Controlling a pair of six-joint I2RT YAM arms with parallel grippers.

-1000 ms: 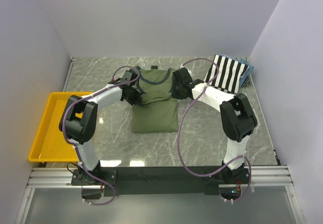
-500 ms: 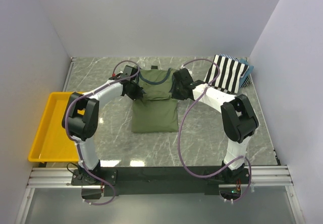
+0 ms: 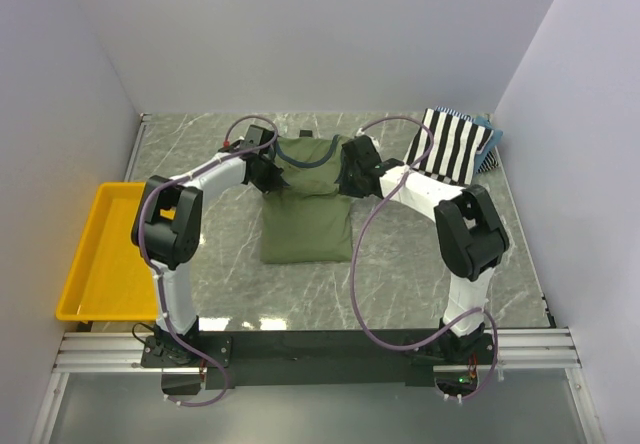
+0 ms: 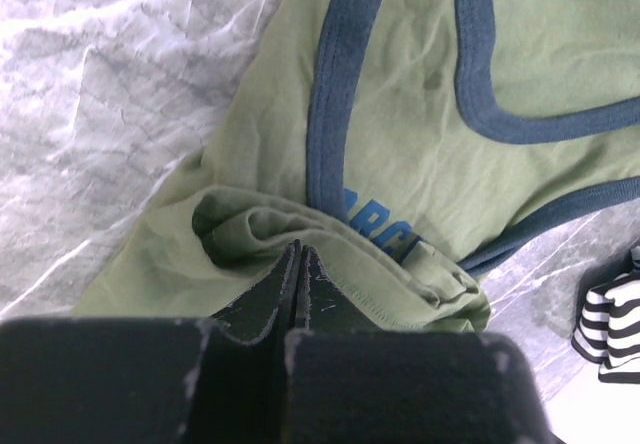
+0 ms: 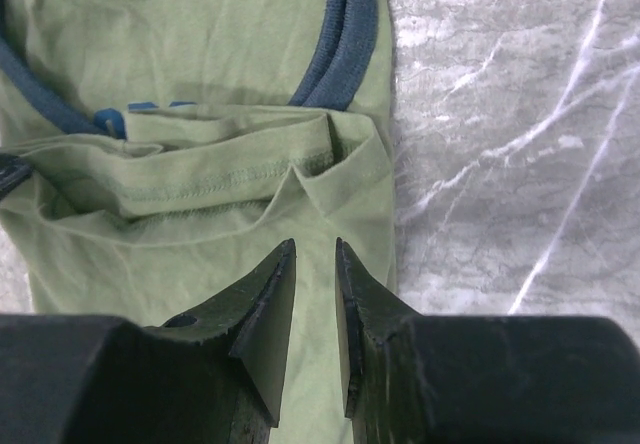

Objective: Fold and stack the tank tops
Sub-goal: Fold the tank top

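The olive-green tank top [image 3: 305, 226] lies mid-table, its lower part folded up toward the chest. In the left wrist view it [image 4: 400, 114] shows navy trim and blue lettering. My left gripper [image 3: 272, 178] is at its left edge, and its jaws [image 4: 298, 250] are pressed together where the bunched hem runs into the tips. My right gripper [image 3: 346, 179] is at the right edge. Its jaws [image 5: 315, 252] stand slightly apart above the folded cloth [image 5: 200, 184], holding nothing. The black-and-white striped tank top [image 3: 452, 144] lies at the back right, and its edge shows in the left wrist view [image 4: 610, 326].
A yellow plastic tray [image 3: 80, 264] stands at the table's left edge. White walls close the table in at the back and on both sides. A bluish cloth edge [image 3: 490, 129] peeks from under the striped top.
My left gripper has shifted a little toward the back of the table along the top's edge; the left forearm has swung farther back. The olive top's fold looks the same.
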